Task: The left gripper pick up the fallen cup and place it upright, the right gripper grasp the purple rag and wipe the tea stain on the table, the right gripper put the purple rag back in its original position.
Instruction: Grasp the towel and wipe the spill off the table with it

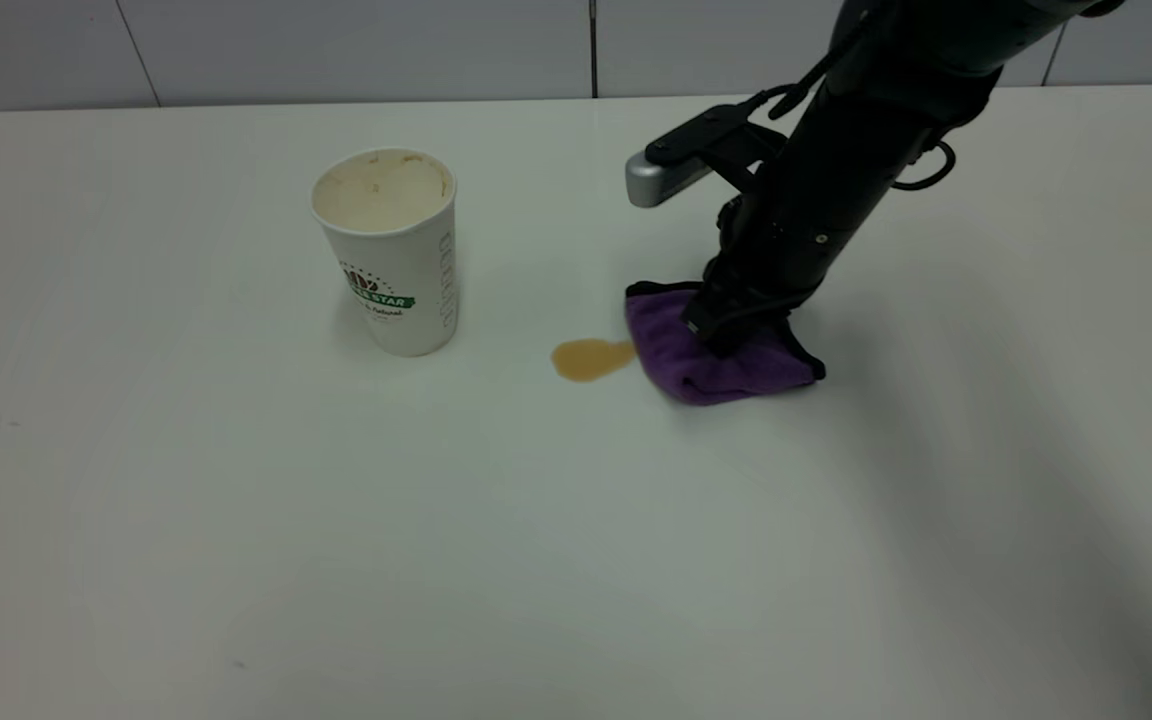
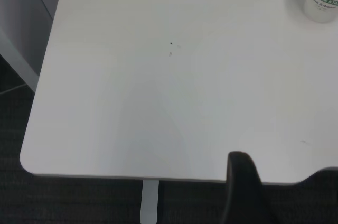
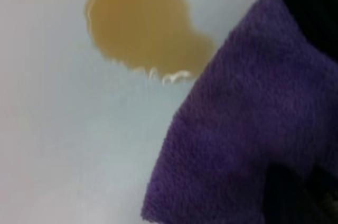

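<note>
Purple rag (image 1: 726,355) pinched by right gripper (image 1: 726,325) fingers, pressed on table (image 1: 236,500), its edge just touching tea stain (image 1: 591,358) toward upright cup (image 1: 391,250).

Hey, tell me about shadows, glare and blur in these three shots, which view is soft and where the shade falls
Exterior view: the right gripper on the purple rag throws a broad soft shadow over the table at the right; the cup casts almost none. Right wrist view: close and soft; a thin white glint edges the tea stain. Left wrist view: even light, no glare; a dark blurred gripper part sits at the lower edge.
</note>
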{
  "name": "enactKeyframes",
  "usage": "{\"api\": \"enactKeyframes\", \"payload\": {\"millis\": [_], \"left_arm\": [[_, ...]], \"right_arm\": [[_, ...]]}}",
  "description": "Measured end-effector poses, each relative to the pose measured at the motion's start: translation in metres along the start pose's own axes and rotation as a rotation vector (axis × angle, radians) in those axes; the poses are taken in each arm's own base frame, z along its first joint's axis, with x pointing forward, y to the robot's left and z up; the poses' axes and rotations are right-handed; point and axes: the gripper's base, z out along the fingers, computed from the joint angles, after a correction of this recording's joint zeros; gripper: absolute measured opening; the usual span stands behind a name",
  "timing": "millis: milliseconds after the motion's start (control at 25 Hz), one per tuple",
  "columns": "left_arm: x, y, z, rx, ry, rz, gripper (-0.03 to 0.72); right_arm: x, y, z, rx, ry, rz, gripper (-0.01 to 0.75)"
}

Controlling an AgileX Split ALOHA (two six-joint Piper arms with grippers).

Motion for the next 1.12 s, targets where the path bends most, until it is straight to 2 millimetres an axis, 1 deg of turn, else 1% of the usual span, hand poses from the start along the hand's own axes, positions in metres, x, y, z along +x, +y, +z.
{"api": "enactKeyframes", "payload": {"millis": [120,200,280,360,480,560,840,1000,1120], "left_arm": [[0.0,0.0,0.0,0.0,0.0,0.0,0.457],[0.0,0.0,0.0,0.0,0.0,0.0,0.457],[0.0,0.0,0.0,0.0,0.0,0.0,0.457],[0.0,0.0,0.0,0.0,0.001,0.0,0.457],[0.0,0.0,0.0,0.0,0.001,-0.002,0.457],[0.0,0.0,0.0,0.0,0.001,-0.002,0.457],[0.0,0.0,0.0,0.0,0.001,-0.002,0.457],[0.0,0.0,0.0,0.0,0.001,-0.002,0.457],[0.0,0.0,0.0,0.0,0.001,-0.002,0.457]], "right_arm": [[-0.017,-0.002,-0.001,-0.005,-0.043,0.009,0.032],[-0.023,-0.003,0.002,-0.021,-0.049,0.014,0.032],[-0.026,-0.003,0.008,-0.043,-0.042,0.023,0.032],[-0.025,-0.001,0.017,-0.069,-0.02,0.033,0.032],[-0.027,0.005,0.022,-0.096,-0.003,0.026,0.032],[-0.03,0.013,0.023,-0.11,0.003,0.01,0.032],[-0.036,0.053,0.029,-0.184,0.053,-0.062,0.032],[-0.027,0.076,0.027,-0.304,0.168,-0.128,0.032],[-0.021,0.082,0.025,-0.354,0.235,-0.208,0.034]]}}
